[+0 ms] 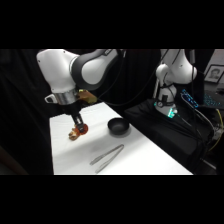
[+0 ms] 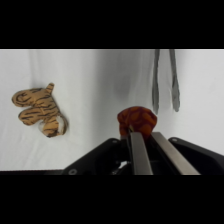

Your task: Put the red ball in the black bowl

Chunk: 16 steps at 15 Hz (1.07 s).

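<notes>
Wrist view shows pincer [image 2: 142,134] clamped on red ball [image 2: 136,120]; only side view shows black bowl [image 1: 118,127].

— What do you see on the white table [image 1: 145,152] besides your job?

— You have metal tongs [image 1: 107,157] lying flat near the front edge in the side view, arms slightly spread.

— And from the wrist?

— The tongs [image 2: 165,80] show at the upper right, two grey arms running side by side. At the left you'll see a tan, dark-striped lumpy object [image 2: 39,109], well apart from them.
</notes>
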### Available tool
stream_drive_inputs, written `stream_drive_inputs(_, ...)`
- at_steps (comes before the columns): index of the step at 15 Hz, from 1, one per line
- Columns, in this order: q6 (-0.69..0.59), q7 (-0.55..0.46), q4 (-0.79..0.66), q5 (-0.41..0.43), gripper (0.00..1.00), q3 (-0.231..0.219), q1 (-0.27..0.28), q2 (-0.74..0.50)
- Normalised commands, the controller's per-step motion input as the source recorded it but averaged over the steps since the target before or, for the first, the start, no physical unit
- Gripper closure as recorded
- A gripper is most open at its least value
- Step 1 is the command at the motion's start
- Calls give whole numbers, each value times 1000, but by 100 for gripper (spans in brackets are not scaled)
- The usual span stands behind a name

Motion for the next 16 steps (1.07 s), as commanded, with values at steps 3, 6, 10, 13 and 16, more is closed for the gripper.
stream_drive_inputs(3,228,-28,-790,52,98,0,-10,-639)
stream_drive_inputs(6,302,-35,-771,97,98,-11,-27,-590)
stream_drive_inputs(10,358,-60,-745,140,98,-23,-42,-548)
stream_drive_inputs(13,347,-88,-689,166,98,-41,-49,-520)
stream_drive_inputs(16,309,-101,-632,147,98,-60,-44,-492)
